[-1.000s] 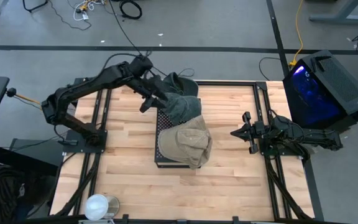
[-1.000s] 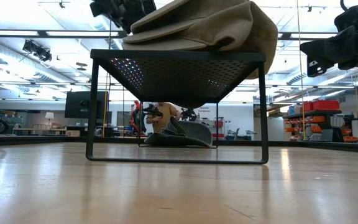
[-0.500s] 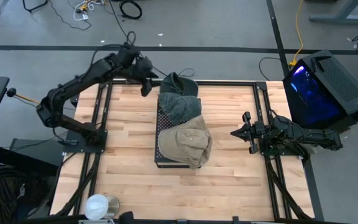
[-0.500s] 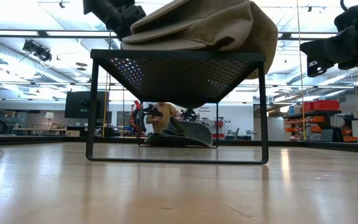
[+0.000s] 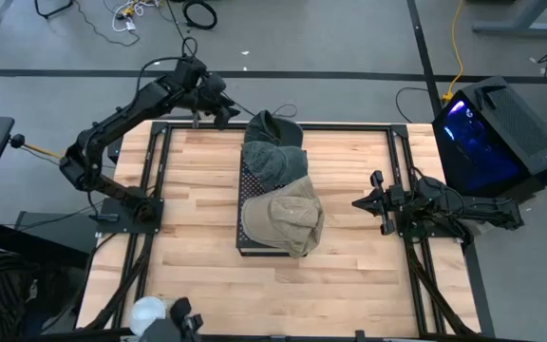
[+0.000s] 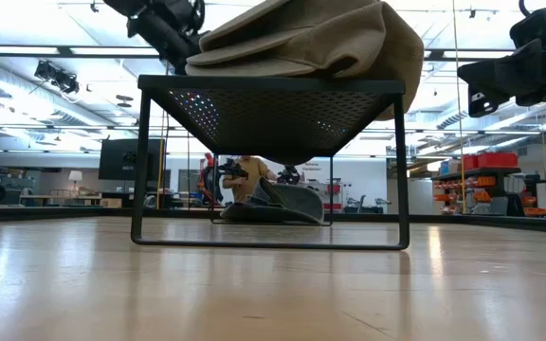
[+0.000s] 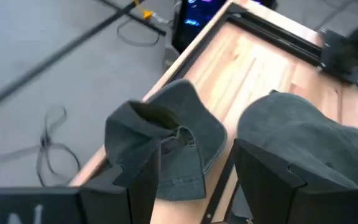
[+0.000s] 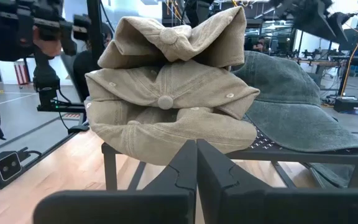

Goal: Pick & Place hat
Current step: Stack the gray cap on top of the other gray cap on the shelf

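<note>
While its fingers stand apart and empty, the left gripper [image 5: 218,106] hangs over the table's [image 5: 188,247] far left edge; a green hat [image 5: 275,157] lies just beside it, seemingly on another green hat [image 7: 166,146] by the rack [image 5: 249,245]; a tan hat [image 5: 285,219] sits on the rack; the right gripper [image 5: 361,201], fingers shut, waits at the right.

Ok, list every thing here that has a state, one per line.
Left claw: open, empty, beyond the table's far edge.
Right claw: shut, empty, waiting at the right.
Tan caps: stacked on the rack's near end.
Green cap: on the rack.
Second green cap: on the table behind the rack.
Black mesh rack: upright.
</note>
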